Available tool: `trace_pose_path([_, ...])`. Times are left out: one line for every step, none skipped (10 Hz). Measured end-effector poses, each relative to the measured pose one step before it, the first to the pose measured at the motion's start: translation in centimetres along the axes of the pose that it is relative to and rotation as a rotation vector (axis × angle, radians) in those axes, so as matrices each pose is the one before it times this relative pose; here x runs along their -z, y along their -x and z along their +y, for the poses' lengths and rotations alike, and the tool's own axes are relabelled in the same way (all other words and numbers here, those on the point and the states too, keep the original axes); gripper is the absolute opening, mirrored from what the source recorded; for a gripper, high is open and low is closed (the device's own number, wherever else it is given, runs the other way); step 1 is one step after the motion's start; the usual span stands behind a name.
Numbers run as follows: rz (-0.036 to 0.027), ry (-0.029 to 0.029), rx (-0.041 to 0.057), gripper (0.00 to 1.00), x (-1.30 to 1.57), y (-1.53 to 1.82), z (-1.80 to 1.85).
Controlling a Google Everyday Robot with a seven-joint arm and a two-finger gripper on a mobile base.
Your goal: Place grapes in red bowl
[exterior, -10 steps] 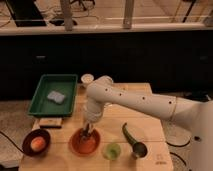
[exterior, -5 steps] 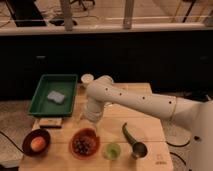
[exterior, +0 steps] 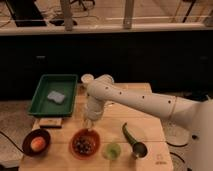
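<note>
The red bowl [exterior: 75, 150] stands on the wooden table near its front edge. The grapes [exterior: 85, 144], a dark glossy bunch, lie inside it. My gripper [exterior: 90, 125] hangs on the white arm [exterior: 130, 97] just above the bowl's far rim. It points down, open and empty, clear of the grapes.
A dark bowl [exterior: 27, 139] holding an orange fruit [exterior: 37, 144] sits left of the red bowl. A small green cup [exterior: 112, 150], a dark green vegetable [exterior: 128, 133] and a metal cup [exterior: 138, 150] sit to its right. A green tray [exterior: 37, 102] holding a sponge [exterior: 55, 96] lies at back left, with a small flat box [exterior: 50, 122] in front of it.
The gripper was down in the red bowl a second ago. It has risen, leaving the grapes lying in the bowl.
</note>
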Motion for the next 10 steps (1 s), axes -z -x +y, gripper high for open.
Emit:
trace_pose_path([-0.00012,0.00089,-0.00011,0.60,-0.001,0.000,0.031])
trace_pose_path([-0.00016,-0.00003,0.00025,0.60,-0.005,0.011,-0.014])
trace_pose_path([-0.00001,-0.00009,-0.00013,0.60,0.001,-0.004,0.000])
trace_pose_path([-0.00002,-0.00003,0.00008,0.60,-0.002,0.003,-0.004])
trace_pose_path([-0.00091,-0.00006,-0.00039,0.60,-0.035,-0.004,0.007])
trace_pose_path([-0.00031,0.00000,-0.00016,0.60,-0.017,-0.004,0.002])
trace_pose_path([-0.00010,0.00014,-0.00020,0.60,-0.008,-0.004,0.016])
trace_pose_path([0.00002,-0.00014,-0.00014,0.60,0.002,-0.006,0.008])
trace_pose_path([-0.00014,0.00018,0.00044,0.60,-0.011,0.017,-0.018])
trace_pose_path([-0.00001,-0.00004,-0.00004,0.60,-0.002,-0.001,0.000])
